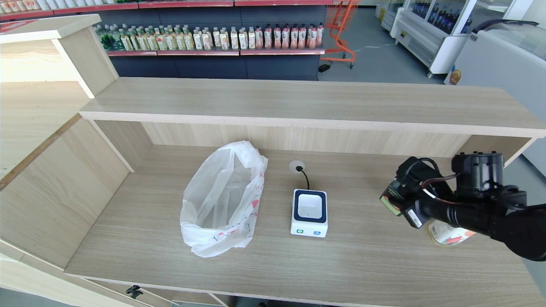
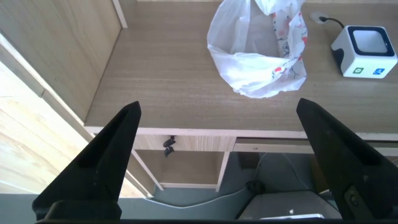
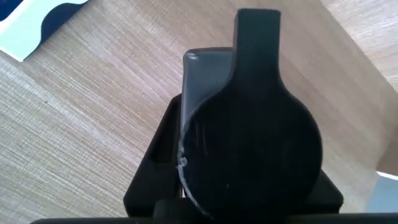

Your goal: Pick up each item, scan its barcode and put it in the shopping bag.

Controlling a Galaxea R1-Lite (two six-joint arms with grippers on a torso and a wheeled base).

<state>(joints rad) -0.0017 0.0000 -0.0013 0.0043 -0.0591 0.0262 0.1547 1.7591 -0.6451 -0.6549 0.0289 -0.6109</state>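
R gripper [image 1: 394, 197] is closed on a small item [image 1: 386, 203] w/ a green-and-red label, held above the counter [image 1: 341, 264] near its R end. In the R wrist view the item [image 3: 249, 149] looks dark and round; can't tell its long axis. A white tub [image 1: 448, 235] stands just below the R arm. The scanner [image 1: 310, 212] sits mid-counter, window up, well L of the item, bare counter between them. The shopping bag [image 1: 222, 200] lies just L of the scanner, mouth open upward, long axis running front to back. L gripper [image 2: 219, 107] is wide open, holding nothing, off the counter's front edge, bag ahead of it.
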